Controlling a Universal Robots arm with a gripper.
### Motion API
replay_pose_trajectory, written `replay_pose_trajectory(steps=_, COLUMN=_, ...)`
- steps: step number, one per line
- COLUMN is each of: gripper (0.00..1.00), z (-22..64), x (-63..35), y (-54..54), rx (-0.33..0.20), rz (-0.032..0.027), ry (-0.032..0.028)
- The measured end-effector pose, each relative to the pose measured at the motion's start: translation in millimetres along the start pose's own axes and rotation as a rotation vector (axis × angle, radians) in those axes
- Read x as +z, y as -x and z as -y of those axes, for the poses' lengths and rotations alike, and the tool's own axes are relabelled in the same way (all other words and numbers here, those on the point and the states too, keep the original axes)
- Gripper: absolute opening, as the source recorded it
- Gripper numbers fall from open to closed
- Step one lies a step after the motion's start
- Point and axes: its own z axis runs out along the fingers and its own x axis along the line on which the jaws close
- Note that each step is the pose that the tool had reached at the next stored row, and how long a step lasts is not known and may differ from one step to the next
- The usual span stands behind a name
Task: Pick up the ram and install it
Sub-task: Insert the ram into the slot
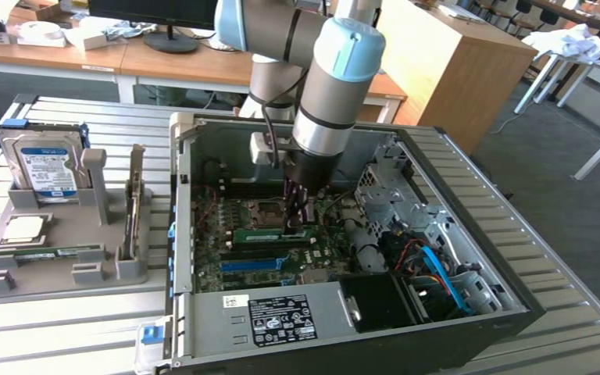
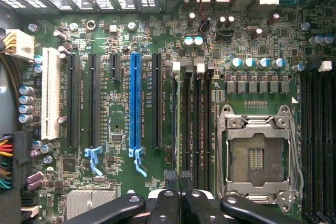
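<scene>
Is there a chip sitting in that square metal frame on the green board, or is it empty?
Empty: the socket shows bare contact pads inside its metal frame, with no chip on them.

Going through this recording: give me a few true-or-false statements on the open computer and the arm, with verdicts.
1. The CPU socket is empty. True.
2. The hard drive lies inside the computer case. False: it stands upright on the grey tray at the exterior view's left.
3. The gripper has its jaws wide open. False: they are shut.
4. A green ram stick sits at the memory slots just below the gripper. True.
5. The blue slot holds a card. False: it is empty.
</scene>
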Motion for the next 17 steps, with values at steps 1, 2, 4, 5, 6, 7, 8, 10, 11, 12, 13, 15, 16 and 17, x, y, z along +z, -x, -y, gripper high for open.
replay_pose_trajectory(steps=1, gripper=0.11, z=0.0, x=0.2, y=0.0, rx=0.0, rz=0.0, ry=-0.0001)
replay_pose_trajectory(steps=2, gripper=0.11, z=0.0, x=0.5, y=0.0, rx=0.0, rz=0.0002, ry=0.0)
replay_pose_trajectory(steps=4, gripper=0.11, z=0.0, x=0.7, y=0.0, rx=0.0, rz=0.0, ry=0.0)
replay_pose_trajectory(steps=5, gripper=0.11, z=0.0, x=0.8, y=0.0, rx=0.0, rz=0.0, ry=0.0)
replay_pose_trajectory(steps=6, gripper=0.11, z=0.0, x=0.7, y=0.0, rx=0.0, rz=-0.0001, ry=0.0)
replay_pose_trajectory(steps=7, gripper=0.11, z=0.0, x=0.8, y=0.0, rx=0.0, rz=-0.0001, ry=0.0)
replay_pose_trajectory(steps=8, gripper=0.11, z=0.0, x=1.1, y=0.0, rx=0.0, rz=-0.0001, ry=0.0)
replay_pose_trajectory(steps=10, gripper=0.11, z=0.0, x=1.3, y=0.0, rx=0.0, rz=-0.0003, ry=0.0001)
replay_pose_trajectory(steps=11, gripper=0.11, z=0.0, x=1.3, y=0.0, rx=0.0, rz=-0.0003, ry=0.0001)
replay_pose_trajectory(steps=12, gripper=0.11, z=0.0, x=1.3, y=0.0, rx=0.0, rz=-0.0002, ry=0.0)
replay_pose_trajectory(steps=13, gripper=0.11, z=0.0, x=1.4, y=0.0, rx=0.0, rz=-0.0001, ry=0.0)
replay_pose_trajectory(steps=15, gripper=0.11, z=0.0, x=1.3, y=0.1, rx=0.0, rz=-0.0001, ry=0.0)
replay_pose_trajectory(steps=16, gripper=0.11, z=0.1, x=1.0, y=0.1, rx=0.0, rz=-0.0002, ry=-0.0001)
replay_pose_trajectory(steps=17, gripper=0.11, z=0.1, x=0.5, y=0.1, rx=0.0, rz=-0.0006, ry=-0.0002)
